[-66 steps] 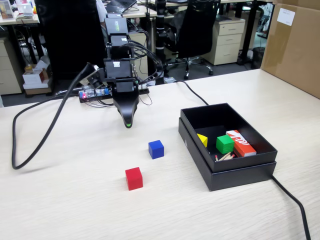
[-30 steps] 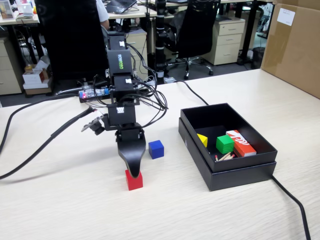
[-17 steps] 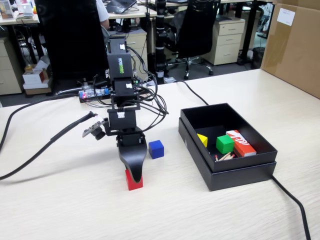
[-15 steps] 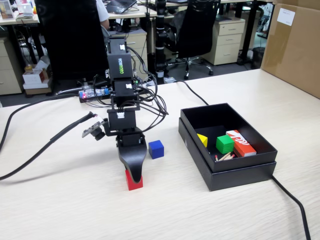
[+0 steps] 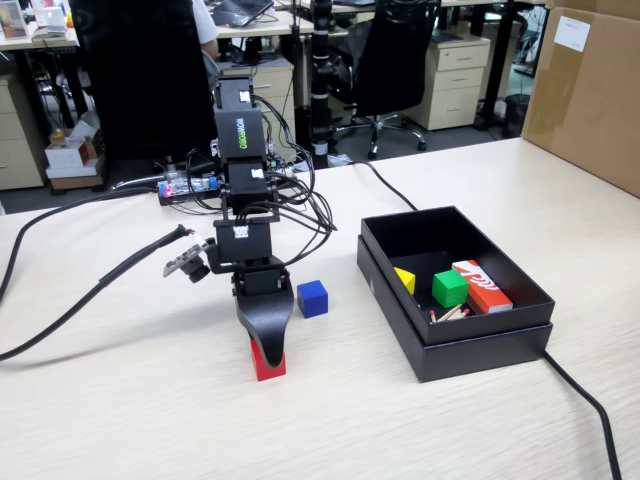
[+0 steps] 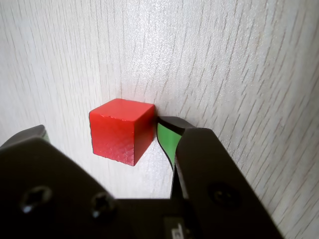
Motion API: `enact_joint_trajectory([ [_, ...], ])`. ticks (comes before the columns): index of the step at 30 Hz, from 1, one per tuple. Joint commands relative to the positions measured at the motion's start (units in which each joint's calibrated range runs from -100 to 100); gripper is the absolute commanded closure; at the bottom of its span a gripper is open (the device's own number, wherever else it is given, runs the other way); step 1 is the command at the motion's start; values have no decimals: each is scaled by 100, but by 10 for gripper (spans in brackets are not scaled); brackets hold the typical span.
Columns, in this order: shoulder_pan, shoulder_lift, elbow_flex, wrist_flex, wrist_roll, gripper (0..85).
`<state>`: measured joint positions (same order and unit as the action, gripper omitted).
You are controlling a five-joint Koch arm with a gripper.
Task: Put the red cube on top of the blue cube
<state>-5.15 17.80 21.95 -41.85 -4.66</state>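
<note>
On a pale wood-grain surface [image 5: 130,400] in an office, my hand [image 5: 268,352] is lowered over the small matte red cube [image 6: 121,130], fingers spread open either side of it, not yet clamped. The small matte blue cube [image 5: 312,298] sits just beyond my hand, to its right in the fixed view.

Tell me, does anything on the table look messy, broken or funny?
Nothing stands out. The red cube sits flat on the table between the gripper's open jaws, the blue cube rests square nearby, and the black box holds its things neatly. Nothing looks spilled or broken.
</note>
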Motion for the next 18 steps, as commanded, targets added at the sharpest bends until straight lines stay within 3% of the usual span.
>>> enact_joint_trajectory([
  [1, 0, -122, 253, -139, -103, 455],
  [7, 0, -122, 271, -234, -161, 549],
  [18, 34, -110, 262, -536, -220, 551],
])
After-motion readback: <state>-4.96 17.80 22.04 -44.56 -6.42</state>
